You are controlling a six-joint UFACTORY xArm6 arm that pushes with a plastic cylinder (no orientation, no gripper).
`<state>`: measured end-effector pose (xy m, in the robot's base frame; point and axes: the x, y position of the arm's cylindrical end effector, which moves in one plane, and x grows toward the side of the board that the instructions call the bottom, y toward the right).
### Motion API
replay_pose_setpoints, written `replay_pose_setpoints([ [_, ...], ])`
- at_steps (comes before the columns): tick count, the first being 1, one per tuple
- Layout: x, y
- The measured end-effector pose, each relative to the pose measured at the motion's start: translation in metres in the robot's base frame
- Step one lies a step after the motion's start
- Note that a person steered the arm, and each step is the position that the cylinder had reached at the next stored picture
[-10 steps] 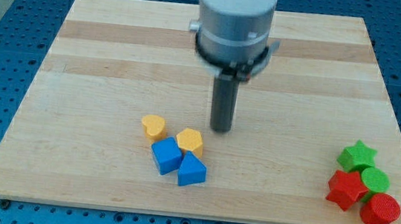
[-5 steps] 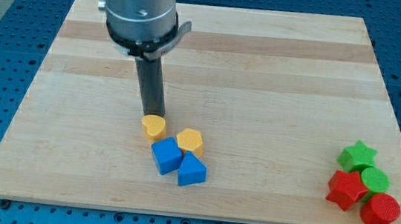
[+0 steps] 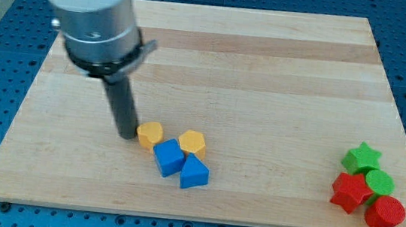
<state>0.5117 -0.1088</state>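
my tip [image 3: 125, 136] sits at the left edge of a yellow block [image 3: 150, 133], seemingly touching it, though the contact line is hard to see. it is a bare rod, grasping nothing. a yellow hexagon block [image 3: 193, 142] lies just right, with a blue cube [image 3: 168, 157] and blue wedge-like block [image 3: 194, 173] below. any push here wants a centred line, or the yellow block may slip sideways.

We see a pale, smooth wooden board [image 3: 283, 69] with visible grain, matt plastic-looking blocks, and our dark matt rod under a metallic collar.
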Motion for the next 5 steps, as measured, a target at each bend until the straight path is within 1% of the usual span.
replay_pose_setpoints([
  [1,0.000,0.026],
  [2,0.000,0.020],
  [3,-0.046,0.020],
  [4,-0.148,0.085],
  [5,-0.204,0.202],
])
